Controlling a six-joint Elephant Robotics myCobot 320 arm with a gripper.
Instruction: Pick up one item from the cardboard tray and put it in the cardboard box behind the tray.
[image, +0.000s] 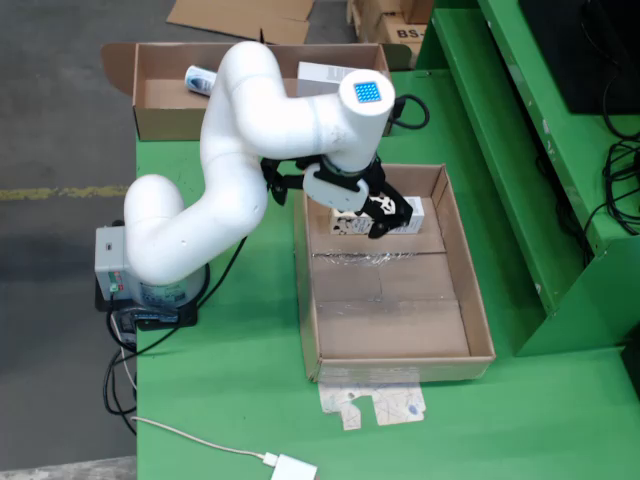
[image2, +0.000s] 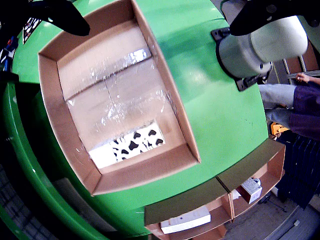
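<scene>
Poised over the far end of the cardboard tray (image: 390, 290) in the fixed view: the gripper (image: 378, 213), dark fingers (image: 392, 210) pointing down over the cow-patterned carton (image: 385, 222). Spread apart, judging from the riding view, where two dark finger tips (image2: 55, 15) frame the top corners with nothing between them. Not yet closed on anything. Probably placed there to descend on the carton for a grasp.

Lying flat against the tray's far wall, that carton (image2: 129, 145), the only item in the tray: one, with the taped floor otherwise bare. Easy to reach from above, though the wall just beside it leaves little room for a finger on that side.

Beyond the tray, at the table's far edge in the fixed view, one open cardboard box (image: 165, 95), the likely destination. Inside it, two things seen from the fixed camera: a small bottle-like object (image: 201, 79) at left and a white package (image: 322, 75) at right.
</scene>
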